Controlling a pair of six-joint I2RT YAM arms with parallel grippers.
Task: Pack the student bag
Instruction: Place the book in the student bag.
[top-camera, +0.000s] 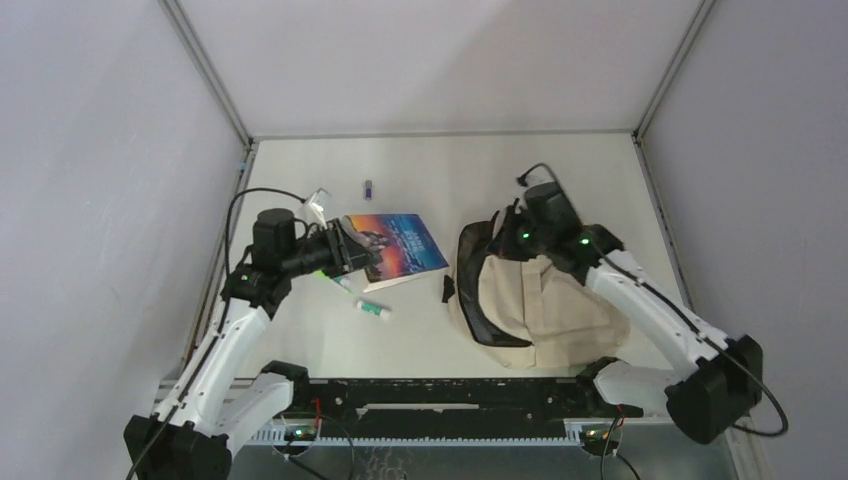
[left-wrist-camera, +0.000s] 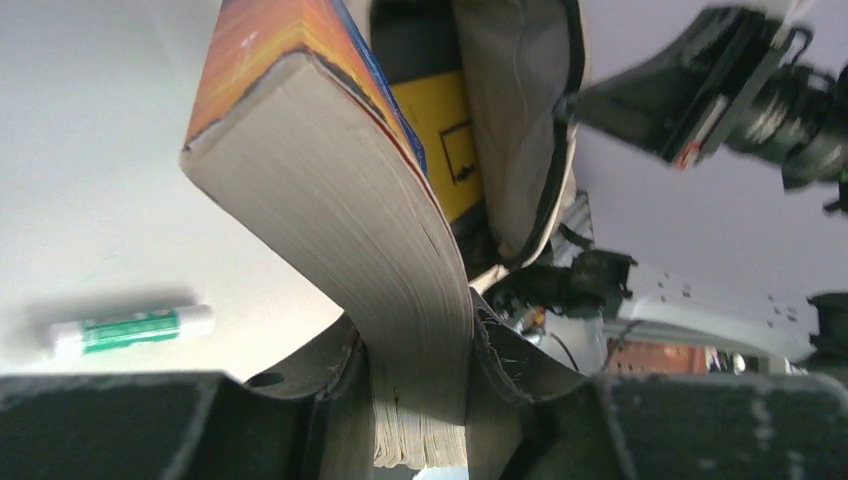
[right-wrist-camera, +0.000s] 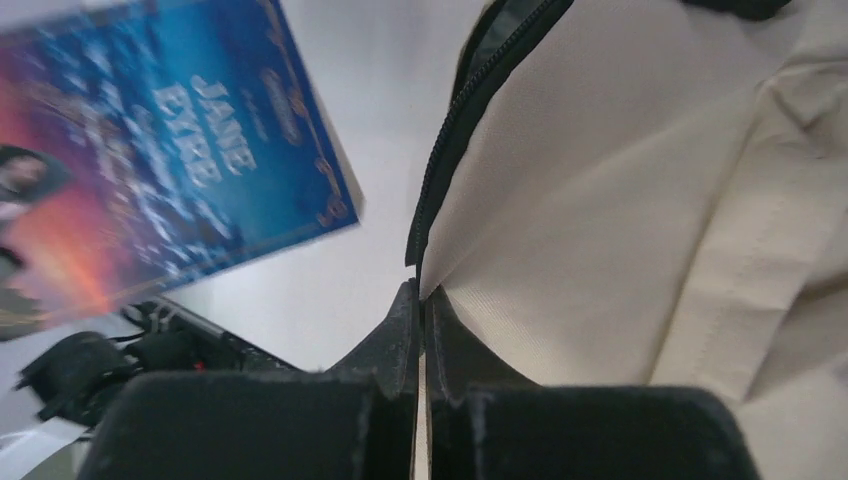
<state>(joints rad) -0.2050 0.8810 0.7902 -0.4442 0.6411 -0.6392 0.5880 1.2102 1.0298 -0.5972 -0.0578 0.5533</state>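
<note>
White bench: left end effector clamps the Jane Eyre paperback; over on the right, right end effector is pinched tight on the student bag at its zip edge.

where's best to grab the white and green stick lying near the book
Probably around the middle of the white and green stick, coming straight down from above and closing across its narrow width. It lies flat on the table, apart from the book, with bare surface along both long sides.

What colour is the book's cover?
The book is blue shading to orange-red, clearest in the right wrist view.
</note>
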